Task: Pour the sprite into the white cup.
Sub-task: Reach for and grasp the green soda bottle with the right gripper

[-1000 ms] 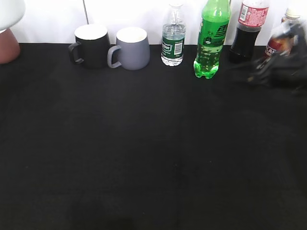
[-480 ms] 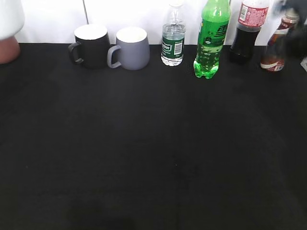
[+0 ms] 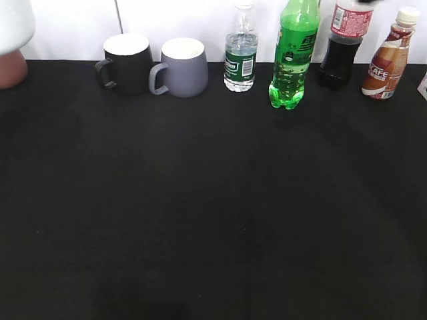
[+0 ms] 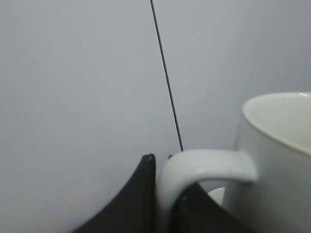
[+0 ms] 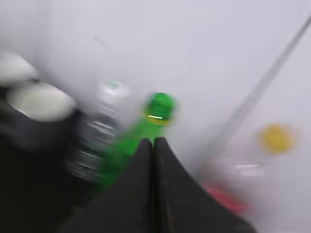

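The sprite (image 3: 292, 57) is a tall bright-green bottle standing upright at the back of the black table, right of centre. It also shows blurred in the right wrist view (image 5: 141, 131). My right gripper (image 5: 154, 141) is shut and empty, high up and in line with the sprite's cap. It is out of the exterior view. My left gripper (image 4: 164, 167) is shut on the loop handle of the white cup (image 4: 277, 145) and holds it up before the white wall. A white edge of the cup (image 3: 13, 23) shows at the exterior view's top left corner.
A black mug (image 3: 125, 63) and a grey mug (image 3: 181, 67) stand at the back left. A small clear water bottle (image 3: 241, 53), a cola bottle (image 3: 343, 43) and a brown coffee bottle (image 3: 388, 57) flank the sprite. A reddish-brown object (image 3: 10, 67) sits at the far left.
My right arm has risen from beside the coffee bottle and left the exterior view; that bottle now shows whole. The white cup at top left has shifted slightly.
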You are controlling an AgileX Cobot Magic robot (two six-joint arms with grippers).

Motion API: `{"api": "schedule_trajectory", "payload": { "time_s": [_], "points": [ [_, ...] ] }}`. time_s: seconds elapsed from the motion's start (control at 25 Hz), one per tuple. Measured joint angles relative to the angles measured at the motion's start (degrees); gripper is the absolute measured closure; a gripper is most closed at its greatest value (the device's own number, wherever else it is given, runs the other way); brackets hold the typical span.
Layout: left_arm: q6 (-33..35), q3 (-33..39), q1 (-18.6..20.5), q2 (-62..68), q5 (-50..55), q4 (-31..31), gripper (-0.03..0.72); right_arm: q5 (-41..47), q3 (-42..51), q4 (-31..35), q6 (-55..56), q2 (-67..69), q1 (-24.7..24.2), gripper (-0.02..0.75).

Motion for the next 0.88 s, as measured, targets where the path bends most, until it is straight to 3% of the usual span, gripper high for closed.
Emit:
{"api": "schedule_trajectory", "payload": {
  "time_s": [0.16, 0.28, 0.4, 0.44, 0.48, 0.52, 0.56, 0.6, 0.64, 0.8, 0.88],
  "points": [
    [-2.38, 0.0, 0.0, 0.0, 0.0, 1.29, 0.648, -20.79, 0.0, 0.38, -7.1, -1.34, 0.29, 0.751],
    [-2.77, 0.0, 0.0, 0.0, 0.0, 2.15, 0.648, -22.37, 0.11, 0.44, 6.91, -7.22, 0.29, 0.751],
    [-2.9, 0.0, 0.0, 0.0, 0.0, 2.32, 0.648, 0.26, 2.38, 0.02, 34.7, -14.61, 0.29, 0.751],
    [-2.89, 0.0, 0.0, 0.0, 0.0, 2.37, 0.648, 11.62, 3.4, 0.01, 43.51, -14.52, 0.29, 0.751],
    [-2.89, 0.0, 0.0, 0.0, 0.0, 2.37, 0.648, 30.43, 3.93, -0.48, 51.7, -12.34, 0.29, 0.751],
    [-2.9, 0.0, 0.0, 0.0, 0.0, 2.37, 0.648, 36.35, 3.99, -1.55, 51.64, -11.16, 0.29, 0.751],
    [-3.01, 0.0, 0.0, 0.0, 0.0, 2.37, 0.648, 43.87, 4.25, -12.59, 40.62, -8.43, 0.82, 0.751],
    [-3.13, 0.0, 0.0, 0.0, 0.0, 2.37, 0.648, 41.31, 4.68, -16.21, 38.01, -8.16, 1.63, 0.751],
    [-3.18, 0.0, 0.0, 0.0, -0.06, 2.37, 0.648, 30.68, 5.57, -21.92, 34.03, -7.99, 3.59, 0.751],
    [-5.39, 0.0, -0.06, -0.11, 0.01, 4.7, 0.648, -25.33, 6.84, -29.98, 23.15, -1.02, 10.21, 0.751],
    [-5.5, 0.0, -0.06, -0.11, 0.01, 4.91, 0.648, -32.24, 6.84, -30.35, 28.42, 0.88, 10.5, 0.751]
  ]
}}
